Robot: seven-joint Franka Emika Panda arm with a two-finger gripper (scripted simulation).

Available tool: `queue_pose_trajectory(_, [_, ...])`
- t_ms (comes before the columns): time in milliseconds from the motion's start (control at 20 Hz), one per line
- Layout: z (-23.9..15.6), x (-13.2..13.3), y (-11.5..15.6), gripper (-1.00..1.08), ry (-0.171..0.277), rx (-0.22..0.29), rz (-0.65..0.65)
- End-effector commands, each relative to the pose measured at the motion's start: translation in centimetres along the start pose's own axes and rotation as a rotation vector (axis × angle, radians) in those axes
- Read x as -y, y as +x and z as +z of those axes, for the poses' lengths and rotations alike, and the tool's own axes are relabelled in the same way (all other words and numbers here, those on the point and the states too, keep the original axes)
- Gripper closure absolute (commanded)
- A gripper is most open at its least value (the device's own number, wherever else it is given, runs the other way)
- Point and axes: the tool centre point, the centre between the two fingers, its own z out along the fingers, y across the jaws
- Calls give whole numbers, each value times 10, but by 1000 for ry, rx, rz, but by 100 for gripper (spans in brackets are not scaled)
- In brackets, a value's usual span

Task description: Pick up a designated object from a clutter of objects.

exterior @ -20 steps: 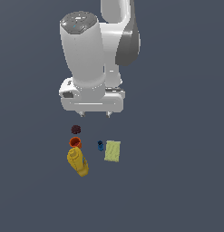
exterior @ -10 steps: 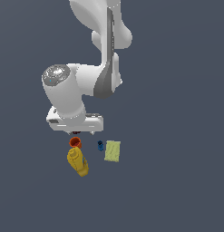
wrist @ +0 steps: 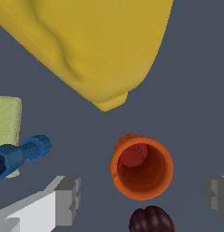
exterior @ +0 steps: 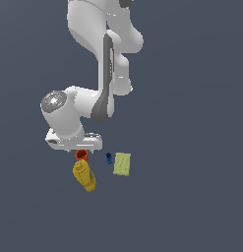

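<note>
My gripper has its jaws spread wide apart, nothing between the pads yet; I see one fingertip on one side and the other at the frame's far edge. The orange-red cup stands upright in the gap, hollow top facing my wrist camera, roughly midway between the fingers but a little ahead of the line joining them. In the exterior view the cup peeks out just under the hand, so I judge I am low and close.

Risks, as I read them. The dark maroon lump sits just beside the cup, on the wrist side of it, between the jaws as well. If I close as I stand, the pads may catch the lump together with the cup, or squeeze it against the cup wall and tip the cup.

The cup tapers, so a grip high on the rim could let it slide out downward on lifting.

Beyond the cup, the yellow bottle lies near; if I push forward to centre the cup I might nudge it. The small blue piece and the pale green flat rectangle lie outside one finger, near enough that a sideways correction could sweep them.
</note>
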Motion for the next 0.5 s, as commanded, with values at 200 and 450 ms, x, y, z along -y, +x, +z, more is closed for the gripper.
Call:
queue_pose_trajectory(200, [8,-6,-1,-92,-2,-1,-1])
queue_pose_trajectory(450, [17,-6,-1,-92,-2,-1,-1])
